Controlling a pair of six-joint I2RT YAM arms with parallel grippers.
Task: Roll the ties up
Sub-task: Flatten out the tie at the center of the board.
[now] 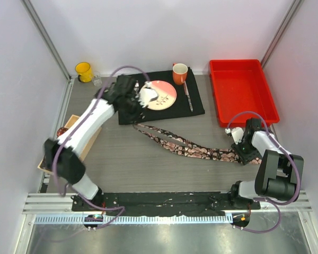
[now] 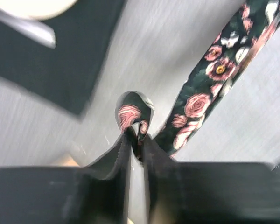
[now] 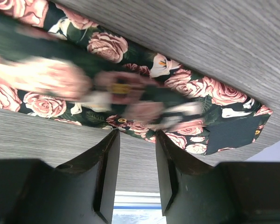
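Note:
One tie (image 1: 191, 145), black with a pink rose print, lies as a long doubled strip slanting across the table from the placemat's front edge to the right. My left gripper (image 1: 135, 117) is at its left end. In the left wrist view that gripper (image 2: 136, 140) is shut on a small folded loop of the tie (image 2: 133, 112), lifted off the table, and the strip (image 2: 210, 84) runs away to the upper right. My right gripper (image 1: 243, 153) is at the wide right end. In the right wrist view it (image 3: 136, 140) is open, with the tie (image 3: 186, 88) just beyond its fingertips; a blurred strand crosses in front.
A black placemat (image 1: 193, 103) at the back holds a pink-and-white plate (image 1: 159, 95), an orange mug (image 1: 179, 73) and cutlery (image 1: 188, 95). A red tray (image 1: 243, 90) stands at the back right, a yellow mug (image 1: 84, 70) at the back left, and a wooden box (image 1: 69, 132) at the left edge.

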